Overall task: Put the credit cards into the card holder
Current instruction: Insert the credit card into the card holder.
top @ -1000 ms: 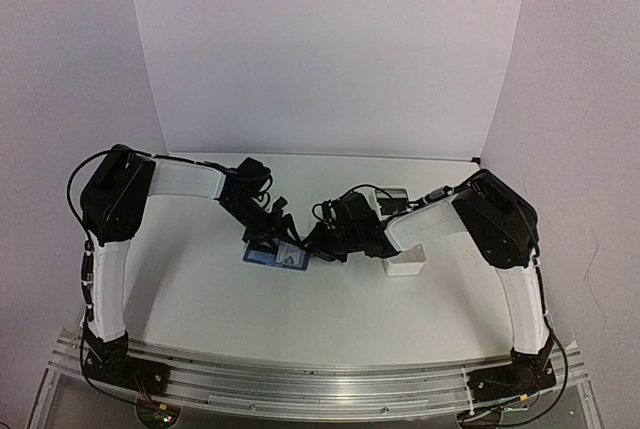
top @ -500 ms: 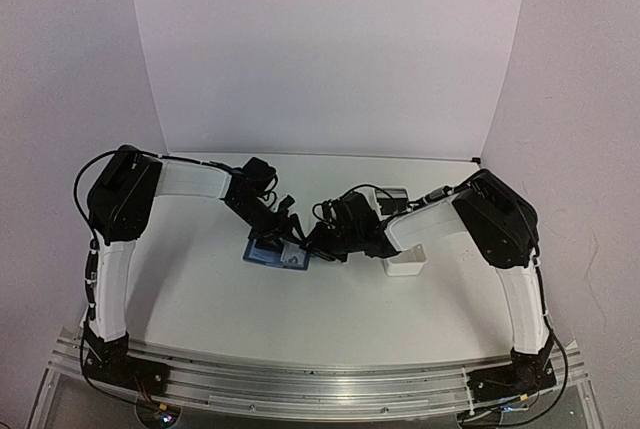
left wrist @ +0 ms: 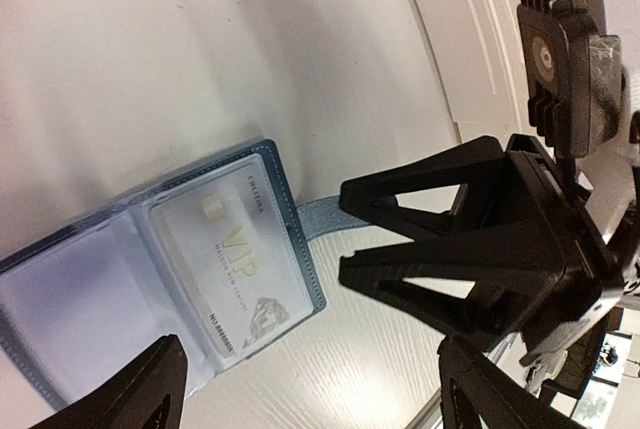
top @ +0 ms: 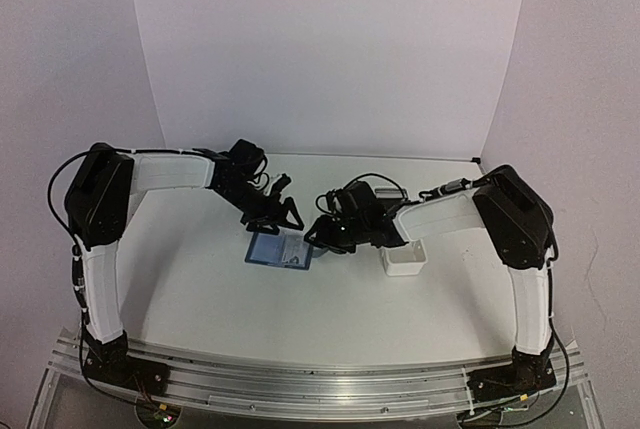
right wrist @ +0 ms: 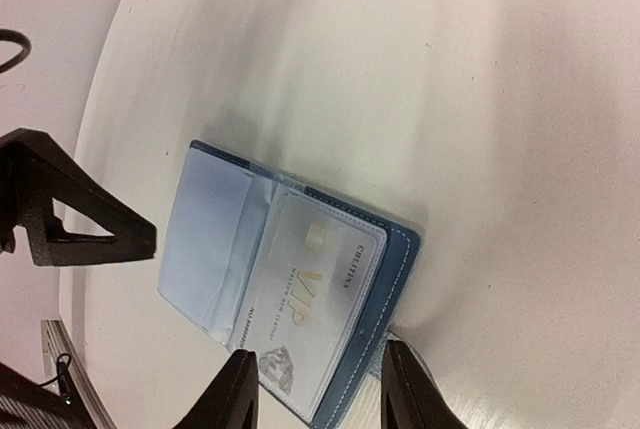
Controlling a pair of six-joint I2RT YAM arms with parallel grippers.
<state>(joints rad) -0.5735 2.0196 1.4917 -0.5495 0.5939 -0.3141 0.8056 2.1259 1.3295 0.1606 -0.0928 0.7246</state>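
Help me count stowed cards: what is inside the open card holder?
One pale VIP card sits in one clear sleeve of the card holder; the other sleeve looks empty. Anything beneath that card is covered.

The card holder (top: 279, 249) lay open and flat on the table (top: 200, 289), just at 9 o'clock from the table's centre in the overhead view. It was a blue stitched wallet, pale blue inside, with clear sleeves facing up. One credit card (left wrist: 235, 269), whitish with gold "VIP" lettering, sat in the 3 o'clock leaf. A short strap stuck out from that leaf's outer edge.
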